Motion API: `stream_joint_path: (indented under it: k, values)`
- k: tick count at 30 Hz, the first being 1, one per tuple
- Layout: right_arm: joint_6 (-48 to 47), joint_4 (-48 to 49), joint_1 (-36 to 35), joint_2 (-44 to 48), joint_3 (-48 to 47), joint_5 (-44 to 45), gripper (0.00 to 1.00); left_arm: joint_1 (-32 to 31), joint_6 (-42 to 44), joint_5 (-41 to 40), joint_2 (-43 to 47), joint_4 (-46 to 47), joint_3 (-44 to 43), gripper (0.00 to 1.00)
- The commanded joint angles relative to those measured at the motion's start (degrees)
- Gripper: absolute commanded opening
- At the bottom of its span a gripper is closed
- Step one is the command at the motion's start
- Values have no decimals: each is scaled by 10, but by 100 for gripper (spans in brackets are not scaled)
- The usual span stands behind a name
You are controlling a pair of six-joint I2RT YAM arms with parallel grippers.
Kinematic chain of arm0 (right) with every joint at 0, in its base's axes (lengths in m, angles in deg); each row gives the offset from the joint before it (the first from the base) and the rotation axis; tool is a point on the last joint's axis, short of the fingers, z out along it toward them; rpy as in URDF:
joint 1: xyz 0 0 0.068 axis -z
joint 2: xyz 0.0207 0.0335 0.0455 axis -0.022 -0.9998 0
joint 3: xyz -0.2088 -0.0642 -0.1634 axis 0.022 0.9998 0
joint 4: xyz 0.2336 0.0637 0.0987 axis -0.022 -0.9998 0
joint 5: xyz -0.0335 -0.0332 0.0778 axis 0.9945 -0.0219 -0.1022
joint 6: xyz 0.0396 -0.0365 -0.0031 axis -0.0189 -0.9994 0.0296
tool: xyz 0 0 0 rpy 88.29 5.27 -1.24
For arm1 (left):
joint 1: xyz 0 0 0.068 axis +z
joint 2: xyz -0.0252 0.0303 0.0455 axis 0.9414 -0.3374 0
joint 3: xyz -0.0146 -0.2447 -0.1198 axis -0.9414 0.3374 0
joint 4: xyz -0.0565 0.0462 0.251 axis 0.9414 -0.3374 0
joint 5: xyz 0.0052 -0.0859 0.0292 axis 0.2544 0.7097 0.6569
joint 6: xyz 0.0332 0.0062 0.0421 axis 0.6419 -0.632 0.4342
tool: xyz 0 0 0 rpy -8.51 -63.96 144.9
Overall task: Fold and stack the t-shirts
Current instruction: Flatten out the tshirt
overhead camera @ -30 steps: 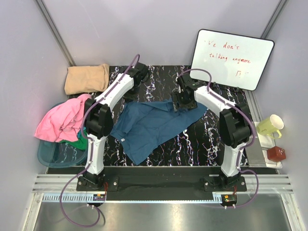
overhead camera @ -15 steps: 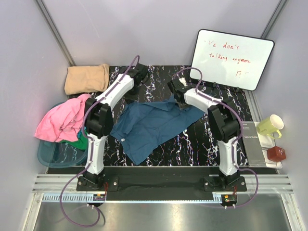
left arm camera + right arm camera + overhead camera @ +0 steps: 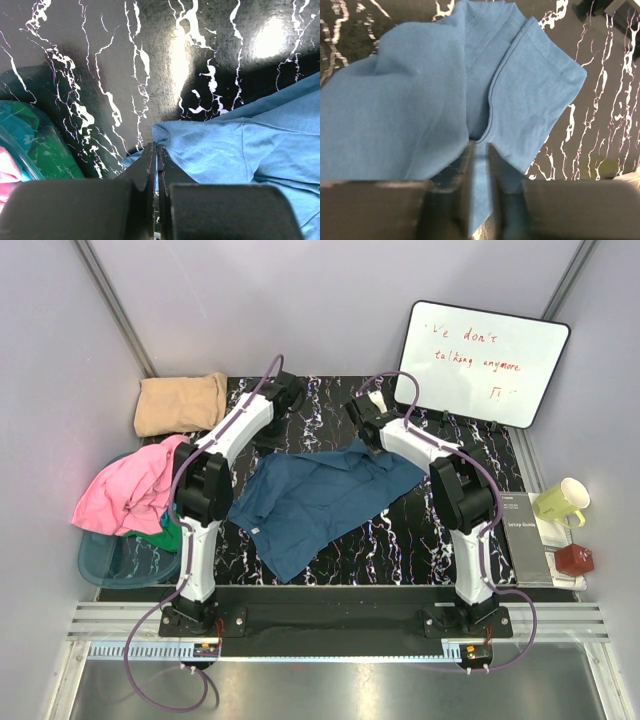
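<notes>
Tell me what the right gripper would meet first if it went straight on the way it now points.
The blue t-shirt: a fold sits between the fingers of the right gripper. The black table seems to lie just under the cloth, though depth is unclear.

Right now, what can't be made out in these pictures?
- Top view: green t-shirt, mostly buried under the pink t-shirt.
- Left wrist view: the left gripper's shut fingers cover whether the blue t-shirt is pinched between them.
- Right wrist view: right gripper blurred, so its grip on the cloth is unclear.
- Top view: whiteboard writing too small to read surely.
</notes>
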Motion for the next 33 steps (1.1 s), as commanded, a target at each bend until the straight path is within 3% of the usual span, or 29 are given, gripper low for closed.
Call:
stream_joint_path:
  k: [1,2,5,7,18,28,33]
  values:
    - [14,1,-6,64,15,-28,42,6,1,9,20,8,-1,0]
    - [17,1,-6,75,23,-36,56,7,1,10,20,8,-1,0]
    - [23,2,-14,104,61,-55,81,9,1,13,18,8,-1,0]
    - [23,18,-19,127,93,-58,85,9,1,14,16,9,-2,0]
    - [23,152,-52,130,205,-64,85,8,2,28,22,20,16,0]
    - [17,184,-56,42,130,-13,83,8,5,15,54,41,62,0]
    - [7,184,-56,42,106,-6,83,8,5,16,55,43,67,0]
